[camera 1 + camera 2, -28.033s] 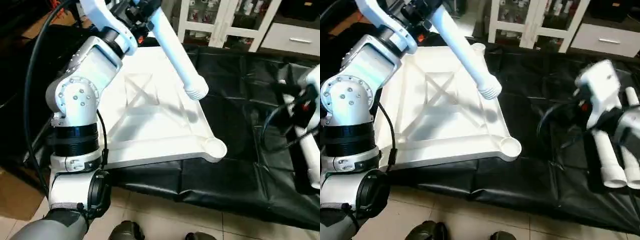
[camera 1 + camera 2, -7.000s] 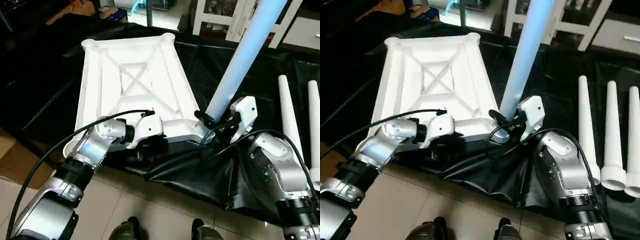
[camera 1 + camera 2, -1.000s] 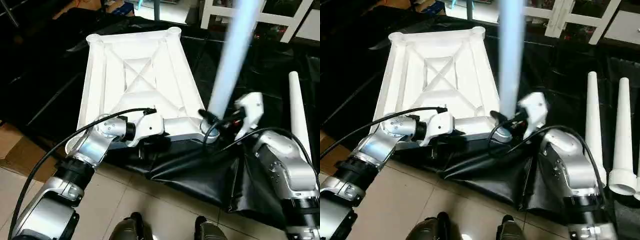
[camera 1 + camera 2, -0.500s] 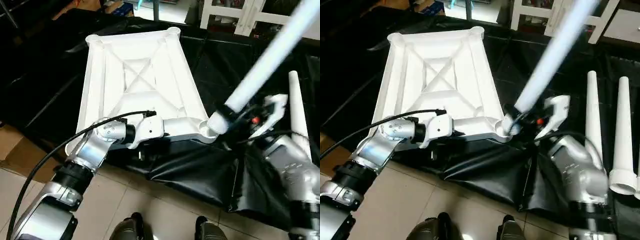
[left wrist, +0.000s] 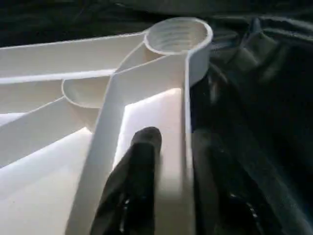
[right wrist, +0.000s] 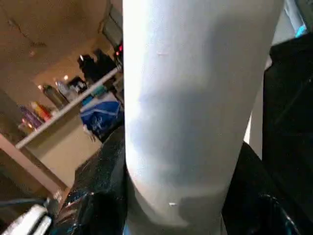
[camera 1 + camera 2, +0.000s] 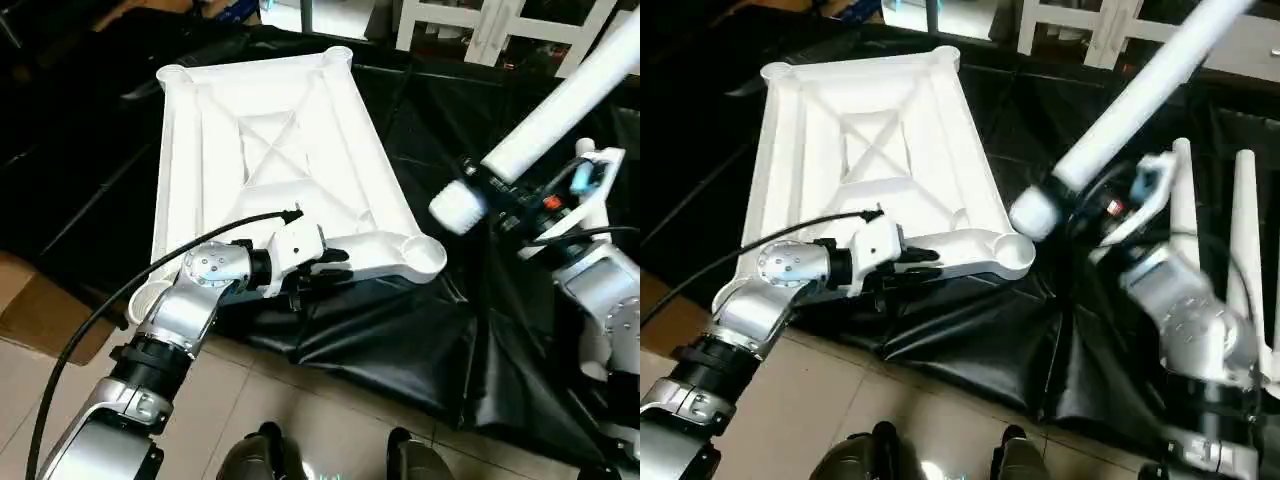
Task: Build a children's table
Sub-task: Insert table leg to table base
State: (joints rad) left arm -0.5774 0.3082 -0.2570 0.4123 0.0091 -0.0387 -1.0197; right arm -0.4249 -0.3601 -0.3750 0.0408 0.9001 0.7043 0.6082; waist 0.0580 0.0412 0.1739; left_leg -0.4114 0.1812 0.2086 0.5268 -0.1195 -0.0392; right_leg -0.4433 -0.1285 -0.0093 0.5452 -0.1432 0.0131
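Smooth white plastic table top point(image 7: 270, 160), glossy-looking white leg point(image 7: 560, 105), crinkled, perhaps plastic black sheet point(image 7: 400, 330)

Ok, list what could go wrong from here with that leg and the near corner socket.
The leg in the right gripper hangs tilted, its threaded end off to the side of the near corner socket; pushed in at that angle, it could cross-thread or jam. The left gripper only straddles the thin rim of the table top, so the top could shift on the black sheet under twisting.

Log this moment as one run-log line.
left gripper: straddles table top rim | right gripper: holds leg tilted, off the near corner socket | socket: empty
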